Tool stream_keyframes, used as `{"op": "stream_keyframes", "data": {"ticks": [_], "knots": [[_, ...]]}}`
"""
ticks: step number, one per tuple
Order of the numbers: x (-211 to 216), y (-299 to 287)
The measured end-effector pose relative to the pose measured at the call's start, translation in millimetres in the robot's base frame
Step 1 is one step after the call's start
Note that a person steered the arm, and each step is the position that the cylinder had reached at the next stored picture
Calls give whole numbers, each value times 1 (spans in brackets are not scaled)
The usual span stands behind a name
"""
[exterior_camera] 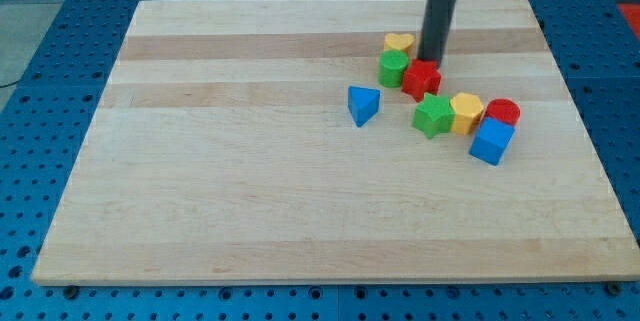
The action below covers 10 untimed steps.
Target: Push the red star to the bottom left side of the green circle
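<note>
The red star (421, 79) lies on the wooden board, touching the right side of the green circle (393, 66). My tip (433, 60) stands just above the red star, at its upper right edge, and to the right of the green circle. The rod rises from there to the view's top. A yellow heart (399, 43) sits right above the green circle, touching it.
A blue triangle (363, 104) lies to the lower left of the green circle. A green star (433, 115), a yellow hexagon (466, 112), a red cylinder (503, 113) and a blue cube (491, 142) cluster at the lower right. The board's top edge (330, 1) is close.
</note>
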<state>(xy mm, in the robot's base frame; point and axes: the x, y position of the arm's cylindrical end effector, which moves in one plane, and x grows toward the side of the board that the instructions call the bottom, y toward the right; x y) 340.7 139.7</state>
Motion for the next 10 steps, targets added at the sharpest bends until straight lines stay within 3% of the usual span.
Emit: {"op": "stream_keyframes", "data": {"ticks": [2, 4, 8, 10], "knots": [[24, 19], [54, -22], [59, -119], [69, -60]]}}
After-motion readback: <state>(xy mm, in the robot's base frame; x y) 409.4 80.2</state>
